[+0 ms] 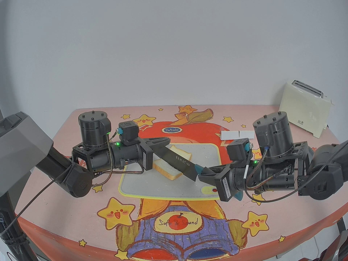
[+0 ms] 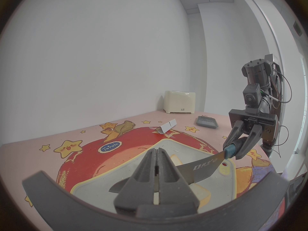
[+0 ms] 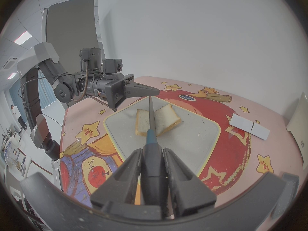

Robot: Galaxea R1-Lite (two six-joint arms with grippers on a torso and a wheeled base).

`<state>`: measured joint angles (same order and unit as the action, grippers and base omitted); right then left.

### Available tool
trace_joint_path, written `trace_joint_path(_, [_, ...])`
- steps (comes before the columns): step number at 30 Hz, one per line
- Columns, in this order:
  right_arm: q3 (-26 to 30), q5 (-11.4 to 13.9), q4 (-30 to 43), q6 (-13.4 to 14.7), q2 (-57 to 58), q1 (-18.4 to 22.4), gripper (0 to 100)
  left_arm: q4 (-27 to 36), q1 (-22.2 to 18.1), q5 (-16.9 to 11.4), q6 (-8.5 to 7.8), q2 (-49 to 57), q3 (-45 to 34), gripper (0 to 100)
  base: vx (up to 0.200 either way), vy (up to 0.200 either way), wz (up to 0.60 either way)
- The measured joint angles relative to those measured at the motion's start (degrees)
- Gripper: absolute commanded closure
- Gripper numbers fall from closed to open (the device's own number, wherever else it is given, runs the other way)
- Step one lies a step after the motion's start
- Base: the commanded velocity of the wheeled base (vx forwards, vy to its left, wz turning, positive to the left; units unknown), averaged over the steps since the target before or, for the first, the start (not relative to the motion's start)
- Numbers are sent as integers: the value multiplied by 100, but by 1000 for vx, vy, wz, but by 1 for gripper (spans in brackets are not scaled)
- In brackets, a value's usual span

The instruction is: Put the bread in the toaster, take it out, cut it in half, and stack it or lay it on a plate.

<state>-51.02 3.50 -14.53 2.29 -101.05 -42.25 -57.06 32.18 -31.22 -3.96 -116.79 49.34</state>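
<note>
Printed tabletop (image 1: 65, 214) carries a cutting board (image 1: 145, 185) at centre, a white card (image 1: 237, 135) behind it, and a toaster (image 1: 304, 107) at the far right corner.

The knife (image 1: 181, 161) is spanning the bread (image 1: 165, 168), blocking access from above. The left gripper (image 1: 167, 140) is crowding the far left of the cutting board (image 1: 156, 187); its near half is lying free.
</note>
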Motion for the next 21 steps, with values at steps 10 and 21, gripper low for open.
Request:
trace_joint_path(10, [-306, -11, 88, -2, -5, 2, 100, -13, -32, 5, 0, -16, -50, 100, 0, 0, 0])
trace_joint_path(21, [-101, -9, -11, 55, -11, 2, 100, 9, -18, -1, 0, -5, -20, 100, 0, 0, 0])
